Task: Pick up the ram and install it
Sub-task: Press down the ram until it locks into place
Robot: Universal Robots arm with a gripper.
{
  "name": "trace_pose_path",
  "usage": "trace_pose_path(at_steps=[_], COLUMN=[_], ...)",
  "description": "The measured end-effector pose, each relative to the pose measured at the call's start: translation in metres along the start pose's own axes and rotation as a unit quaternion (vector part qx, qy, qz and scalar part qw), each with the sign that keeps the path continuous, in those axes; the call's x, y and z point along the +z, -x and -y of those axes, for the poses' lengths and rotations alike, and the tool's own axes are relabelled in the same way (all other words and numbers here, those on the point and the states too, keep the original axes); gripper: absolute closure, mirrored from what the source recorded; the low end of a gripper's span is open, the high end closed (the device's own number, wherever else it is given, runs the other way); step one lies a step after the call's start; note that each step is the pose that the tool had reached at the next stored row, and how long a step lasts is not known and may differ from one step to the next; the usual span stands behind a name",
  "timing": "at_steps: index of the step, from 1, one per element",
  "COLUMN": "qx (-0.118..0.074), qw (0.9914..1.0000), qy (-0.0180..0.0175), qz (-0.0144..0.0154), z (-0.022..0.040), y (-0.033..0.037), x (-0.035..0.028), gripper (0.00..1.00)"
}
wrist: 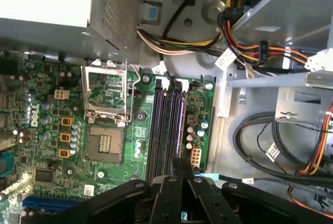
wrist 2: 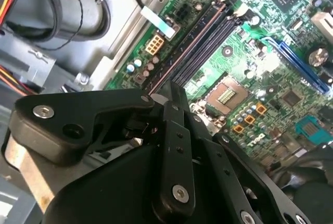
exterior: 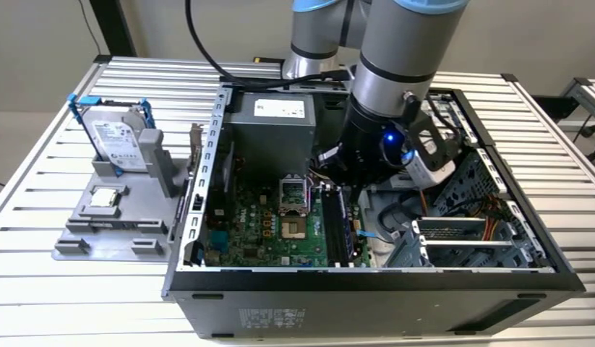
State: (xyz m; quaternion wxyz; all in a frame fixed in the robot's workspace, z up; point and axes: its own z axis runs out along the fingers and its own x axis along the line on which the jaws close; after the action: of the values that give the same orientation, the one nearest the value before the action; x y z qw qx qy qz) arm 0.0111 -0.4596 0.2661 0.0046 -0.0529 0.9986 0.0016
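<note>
A: Start big. What carries it all?
B: Slatted table [exterior: 46, 181]. An open case [exterior: 374, 300] lies on it, board [exterior: 268, 224] facing up. The arm [exterior: 394, 87] drops into the case from above, on the exterior view's right half of the board.

A: Outside the case?
B: A grey holder [exterior: 95, 217] sits on the table just beside the case, on the exterior view's left. A drive [exterior: 114, 137] in a blue frame stands upright in it. A small square chip [exterior: 104, 196] lies flat on the holder, in front of the drive.

A: The pincer?
B: Pincer [wrist: 179, 165] seen in both wrist views, fingers [wrist 2: 171, 96] drawn together, no gap between the tips, nothing seen clamped. It points down at the slots [wrist: 165, 130], close above them; contact cannot be told.

A: And the ram?
B: In the exterior view a long dark stick, taken as the ram [exterior: 342, 228], stands on edge in the slot bank, directly below the arm's wrist and beside the socket [wrist: 104, 143]. Whether it is fully seated cannot be told. In the wrist views the ram cannot be told apart from the dark slots.
</note>
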Motion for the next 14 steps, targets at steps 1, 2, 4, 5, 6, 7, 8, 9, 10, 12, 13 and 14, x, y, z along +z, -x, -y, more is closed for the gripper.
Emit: trace_pose_path(at_steps=[1, 2, 4, 5, 6, 7, 8, 9, 10, 12, 13, 14], qx=[-0.004, -0.008, -0.016, -0.019, -0.022, -0.025, -0.028, -0.031, -0.034, -0.041, -0.043, -0.046], qw=[0.99999, 0.99996, 0.99985, 0.99979, 0.99972, 0.99964, 0.99956, 0.99946, 0.99936, 0.99911, 0.99898, 0.99887], qy=[0.002, 0.004, 0.0067, 0.0078, 0.0088, 0.0097, 0.0104, 0.0109, 0.0111, 0.0116, 0.0118, 0.012], qz=[0.0002, 0.0003, 0.0006, 0.0008, 0.0008, 0.0009, 0.001, 0.001, 0.001, 0.0009, 0.0009, 0.0009], z=[0.0, 0.0, 0.0, 0.0, 0.0, 0.0, 0.0, -0.0001, -0.0001, 0.0, 0.0, 0.0], y=[0.0, 0.0, 0.0, 0.0, 0.0, 0.0, 0.0, 0.0, 0.0, 0.0, 0.0, 0.0], x=[0.0, -0.0001, -0.0001, 0.0, 0.0, 0.0, 0.0, 0.0, 0.0, 0.0, 0.0, 0.0], gripper=[1.0, 1.0, 1.0, 1.0, 1.0, 1.0, 1.0, 1.0, 1.0, 1.0, 1.0, 1.0])
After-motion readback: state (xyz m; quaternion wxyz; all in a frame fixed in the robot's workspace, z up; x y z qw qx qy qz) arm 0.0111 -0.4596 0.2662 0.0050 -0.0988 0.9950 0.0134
